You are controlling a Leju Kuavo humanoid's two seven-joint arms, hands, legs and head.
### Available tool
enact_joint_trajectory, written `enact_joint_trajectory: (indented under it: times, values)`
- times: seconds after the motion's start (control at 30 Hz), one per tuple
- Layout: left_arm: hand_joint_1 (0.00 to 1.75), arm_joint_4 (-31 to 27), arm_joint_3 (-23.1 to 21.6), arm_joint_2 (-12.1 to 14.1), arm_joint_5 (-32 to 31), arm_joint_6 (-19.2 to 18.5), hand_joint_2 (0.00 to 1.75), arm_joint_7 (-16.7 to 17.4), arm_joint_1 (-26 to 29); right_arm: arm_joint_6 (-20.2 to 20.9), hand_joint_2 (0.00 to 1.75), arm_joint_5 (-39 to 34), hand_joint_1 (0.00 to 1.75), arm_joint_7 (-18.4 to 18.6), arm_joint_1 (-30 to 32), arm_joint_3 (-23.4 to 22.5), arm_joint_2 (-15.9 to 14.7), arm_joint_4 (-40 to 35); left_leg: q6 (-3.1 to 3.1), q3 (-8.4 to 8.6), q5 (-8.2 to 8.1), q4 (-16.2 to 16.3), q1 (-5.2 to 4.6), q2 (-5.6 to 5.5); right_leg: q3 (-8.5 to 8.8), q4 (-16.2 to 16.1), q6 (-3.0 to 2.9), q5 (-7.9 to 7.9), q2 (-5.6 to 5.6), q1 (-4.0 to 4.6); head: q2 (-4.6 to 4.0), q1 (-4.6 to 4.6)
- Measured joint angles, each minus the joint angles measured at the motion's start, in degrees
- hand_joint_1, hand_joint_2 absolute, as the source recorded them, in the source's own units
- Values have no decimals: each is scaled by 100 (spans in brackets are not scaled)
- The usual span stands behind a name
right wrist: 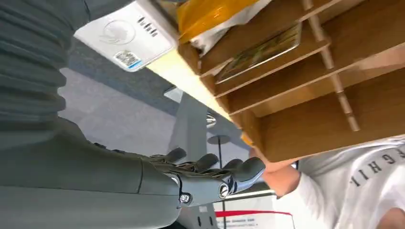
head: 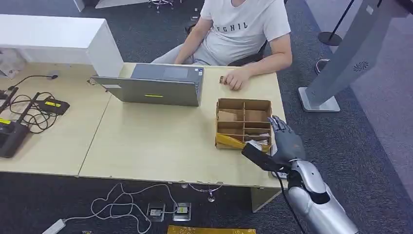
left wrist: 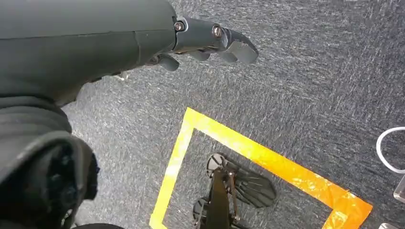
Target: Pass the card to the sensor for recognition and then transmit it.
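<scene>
Head view: right hand (head: 287, 141) at the near right corner of the wooden divider box (head: 243, 103), fingers stretched out and apart, grasping nothing. Right wrist view: card (right wrist: 260, 47) leaning on edge in a narrow compartment of that box, under a yellow packet (right wrist: 210, 12) that overhangs the neighbouring slot. White reader (right wrist: 126, 33), probably the sensor, on the table just beside the box.

Likely trouble: thick fingers against thin dividers, so a card leaning on edge in the slot may slide rather than lift. Could snag the packet and drag it out along with the card. Could nudge the light box across the table (head: 146, 141), or push the reader towards the edge close by. Weak pinch, then card dropped to the carpet.

Left hand (left wrist: 200, 40) low over grey carpet and a yellow tape mark (left wrist: 267, 157), fingers stretched out, empty.

Around: laptop (head: 156, 85) well apart from the box; seated person (head: 243, 29) behind the table, hand (head: 234, 80) resting near the box's far side; cables (head: 29, 107) far left; grey stand (head: 341, 63) off to the right. Nothing between right hand and box.
</scene>
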Motion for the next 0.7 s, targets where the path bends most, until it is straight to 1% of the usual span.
enact_joint_trajectory:
  times: [0.37, 0.57, 0.7]
  values:
    - [0, 0, -2, 2, -39, -20, 0, -9, -1, 2, 175, 168, 0, -120, -40, 20, 260, 94, 0, -1, 0, 0, 0, 0, 0, 0, 0, 0, 0, 0, 0, 0]
    - [0, 0, -7, 7, -57, -39, 0, -15, 0, 166, 175, 175, 0, -4, -72, 24, 308, 66, -1, 0, 1, 0, 0, 0, 0, 0, 0, 0, 0, 0, 0, 0]
    - [0, 0, -7, 20, -83, -63, 0, -15, 0, 219, 175, 175, 0, 11, -73, 24, 313, 28, -1, 0, 1, 0, 0, 0, 0, 0, 0, 0, 0, 0, 0, 0]
